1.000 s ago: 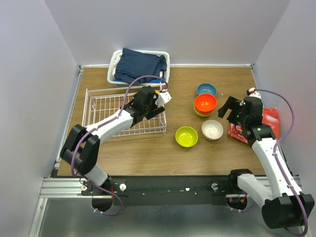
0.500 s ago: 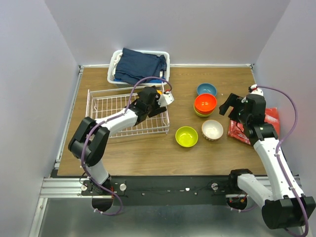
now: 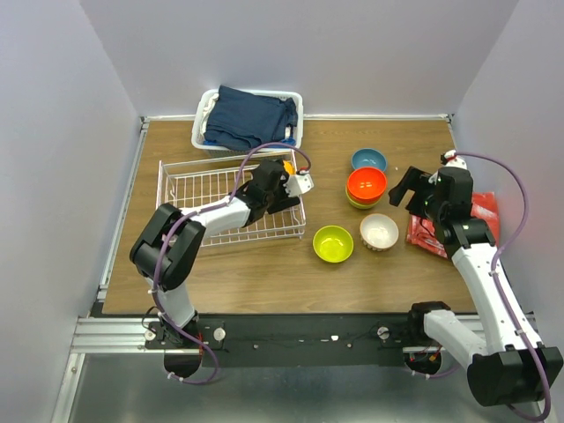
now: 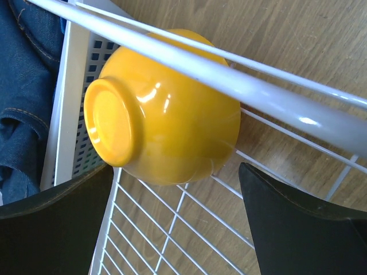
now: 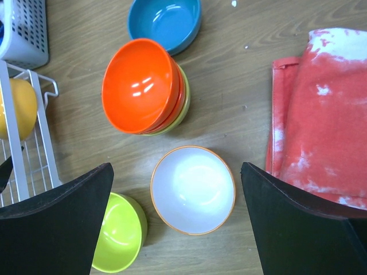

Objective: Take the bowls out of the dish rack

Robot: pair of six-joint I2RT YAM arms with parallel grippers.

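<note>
**Orange-yellow glossy round bowl (image 4: 172,114) lies on its side in the white wire-grid dish rack (image 4: 258,94)**

The left pincer (image 4: 176,172) is spread wide. Its dark fingers (image 4: 57,223) flank the orange-yellow bowl, which sits just ahead of the tips; I cannot tell whether either pad touches it. The bowl's foot ring faces this pincer's left finger and the white plastic basket (image 4: 63,103) of dark blue cloth (image 4: 23,86) beyond. Its mouth faces the right finger, so its axis runs across the gap. A thick rim wire of the rack crosses just over it. From above, the rack's long axis runs sideways across the table, stretching off to this pincer's left.

The right pincer (image 5: 176,169) is also spread and holds nothing. It hangs well to the right of the rack.
- **Below the gap:** a white round bowl (image 5: 193,190) stands mouth up.
- **Ahead of the tips:** a stack has a red-orange bowl (image 5: 140,86) tilted on top, a second red-orange rim under it, and a lime-green bowl (image 5: 184,109) at the bottom.
- **Beyond the stack:** a blue bowl (image 5: 164,20) stands upright.
- **By the left finger:** a second lime-green bowl (image 5: 117,232) stands mouth up.
- **Beside the right finger:** a red cloth with white blotches (image 5: 315,114) lies on the table.

Only the left wrist view shows the foot ring. The top view gives just a sliver of that bowl past the pincer, and the right wrist view catches it at its left edge, behind the rack's end wires.
</note>
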